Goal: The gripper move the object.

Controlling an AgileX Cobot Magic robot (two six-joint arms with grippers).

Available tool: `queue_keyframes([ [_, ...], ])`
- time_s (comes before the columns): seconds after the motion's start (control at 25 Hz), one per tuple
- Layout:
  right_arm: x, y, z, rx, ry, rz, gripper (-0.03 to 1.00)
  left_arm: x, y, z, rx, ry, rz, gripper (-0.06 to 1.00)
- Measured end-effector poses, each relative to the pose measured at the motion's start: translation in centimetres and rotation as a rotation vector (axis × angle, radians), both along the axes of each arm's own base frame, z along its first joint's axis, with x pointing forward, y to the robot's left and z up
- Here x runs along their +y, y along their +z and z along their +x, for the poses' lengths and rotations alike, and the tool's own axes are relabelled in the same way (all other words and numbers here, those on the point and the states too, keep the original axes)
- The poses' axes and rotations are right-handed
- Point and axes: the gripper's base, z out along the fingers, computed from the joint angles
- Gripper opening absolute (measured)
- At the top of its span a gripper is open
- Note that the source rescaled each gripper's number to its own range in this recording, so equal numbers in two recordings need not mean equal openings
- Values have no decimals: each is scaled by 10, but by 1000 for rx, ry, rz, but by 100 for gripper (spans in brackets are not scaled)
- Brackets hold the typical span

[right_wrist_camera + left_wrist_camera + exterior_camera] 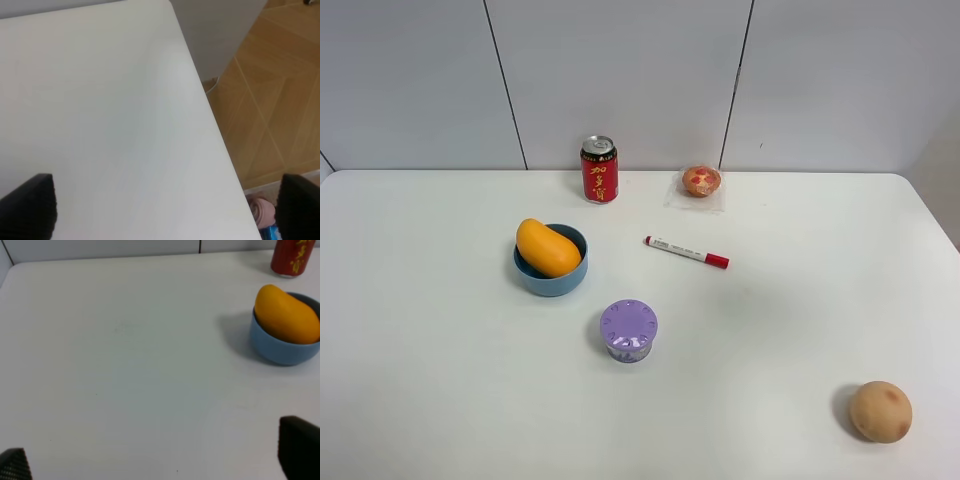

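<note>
1. White table (440, 400) filling the high view, with a pale panelled wall behind; neither arm visible from that camera.
2. Farthest left among the objects: a blue bowl (551, 275) left of centre, holding an orange-yellow mango (547, 247). Mango lying tilted inside the bowl, one rounded end poking above the rim toward the wall, resting against the bowl's edge.
3. Behind and slightly right of the bowl, close to the wall: an upright red drink can (599, 170) with yellow lettering.
4. In front of and right of the bowl, well apart from it: a small purple round container (628, 330) with a domed, ridged lid.
5. Right of centre: a white marker with a red cap (686, 252) lying flat and slanted, cap end pointing right.
6. Behind the marker, near the wall: a small orange-red pastry in clear wrapping (701, 182).
7. Far right, near the front edge: a round tan-brown fruit with a reddish spot (880, 411), alone.
8. Left gripper (155, 460), seen from its wrist camera: two black fingertips spread wide over bare tabletop, nothing between them; bowl and mango well ahead and off to one side.
9. Right gripper (165, 210), seen from its wrist camera: black fingertips likewise spread wide, holding nothing, above the table's edge, with wooden floor (270, 100) beyond.
</note>
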Motion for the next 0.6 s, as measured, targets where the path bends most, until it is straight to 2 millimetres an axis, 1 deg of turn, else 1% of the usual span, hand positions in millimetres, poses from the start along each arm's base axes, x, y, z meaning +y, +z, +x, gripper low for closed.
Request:
queue_keyframes([
  [0.24,14,-37,-56,-51,27,42,63,0,0,0,0,0,0,100],
  [0.4,22,-59,-83,-159,56,60,63,0,0,0,0,0,0,100],
  [0.48,25,-66,-96,-212,60,51,63,0,0,0,0,0,0,100],
  [0.6,27,-77,-110,-258,61,47,64,0,0,0,0,0,0,100],
])
